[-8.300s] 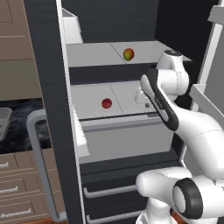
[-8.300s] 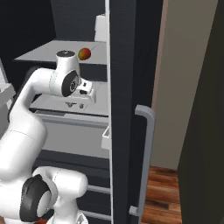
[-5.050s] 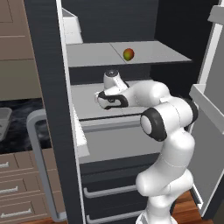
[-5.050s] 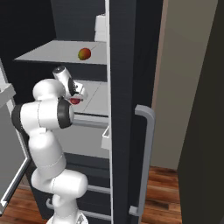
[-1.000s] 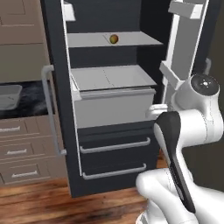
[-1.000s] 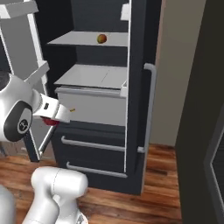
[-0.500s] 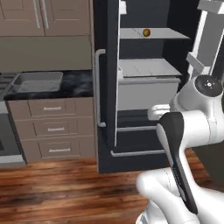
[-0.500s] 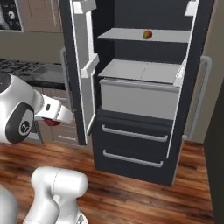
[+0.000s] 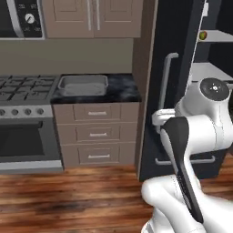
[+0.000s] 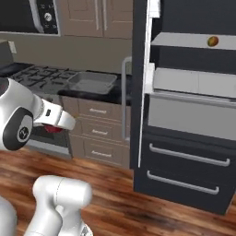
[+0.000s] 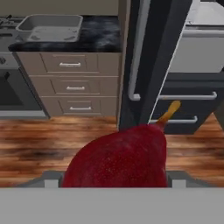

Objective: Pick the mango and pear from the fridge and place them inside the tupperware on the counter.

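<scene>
Risk: pear (image 11: 120, 157) slipping from fingers (image 10: 56, 125) while base swings toward bench (image 9: 119, 89); grip seen only partly, fingers pinching pear, judged held. Pear deep red, speckled, orange-brown stem, well short of tupperware (image 9: 83, 84). Tupperware grey, shallow, on bench beside stove (image 9: 25, 86). Mango (image 10: 212, 41) farthest, on fridge (image 10: 184, 106) shelf, right of tupperware.

Gas stove (image 9: 25, 86) (grey top), oven (image 9: 25, 141) below, brown wall cabinets (image 9: 93, 18), wooden floor (image 9: 68, 195).
</scene>
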### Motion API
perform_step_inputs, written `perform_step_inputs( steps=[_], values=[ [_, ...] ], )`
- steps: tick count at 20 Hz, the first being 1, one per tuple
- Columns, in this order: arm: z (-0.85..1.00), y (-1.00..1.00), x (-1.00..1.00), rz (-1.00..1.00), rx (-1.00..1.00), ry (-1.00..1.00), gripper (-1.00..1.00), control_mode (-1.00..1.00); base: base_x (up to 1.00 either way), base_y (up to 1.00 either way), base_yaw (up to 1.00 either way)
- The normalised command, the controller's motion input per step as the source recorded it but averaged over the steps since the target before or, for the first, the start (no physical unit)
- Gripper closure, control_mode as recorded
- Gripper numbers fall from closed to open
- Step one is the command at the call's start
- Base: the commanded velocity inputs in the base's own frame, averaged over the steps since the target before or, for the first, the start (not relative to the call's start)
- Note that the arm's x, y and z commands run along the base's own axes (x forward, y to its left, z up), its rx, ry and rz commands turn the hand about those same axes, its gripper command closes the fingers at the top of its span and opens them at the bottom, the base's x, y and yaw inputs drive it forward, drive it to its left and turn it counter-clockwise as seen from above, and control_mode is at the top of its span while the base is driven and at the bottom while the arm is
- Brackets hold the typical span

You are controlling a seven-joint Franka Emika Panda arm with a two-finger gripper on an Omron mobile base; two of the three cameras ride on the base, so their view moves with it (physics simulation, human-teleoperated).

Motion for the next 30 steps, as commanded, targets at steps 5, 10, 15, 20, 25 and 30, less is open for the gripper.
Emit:
perform_step_inputs(
  steps=[5,10,15,20,25,30],
  values=[
    [0.00,0.00,0.00,0.00,0.00,0.00,1.00,1.00,0.93,0.69,0.00],
    [0.00,0.00,0.00,0.00,0.00,0.00,1.00,1.00,1.00,0.59,0.00],
    [0.00,0.00,0.00,0.00,0.00,0.00,1.00,1.00,1.00,0.42,-0.04],
    [0.00,0.00,0.00,0.00,0.00,0.00,1.00,1.00,0.97,0.20,-0.25],
    [0.00,0.00,0.00,0.00,0.00,0.00,1.00,1.00,0.89,0.12,-0.32],
    [0.00,0.00,0.00,0.00,0.00,0.00,1.00,1.00,0.79,0.09,-0.05]
  ],
)
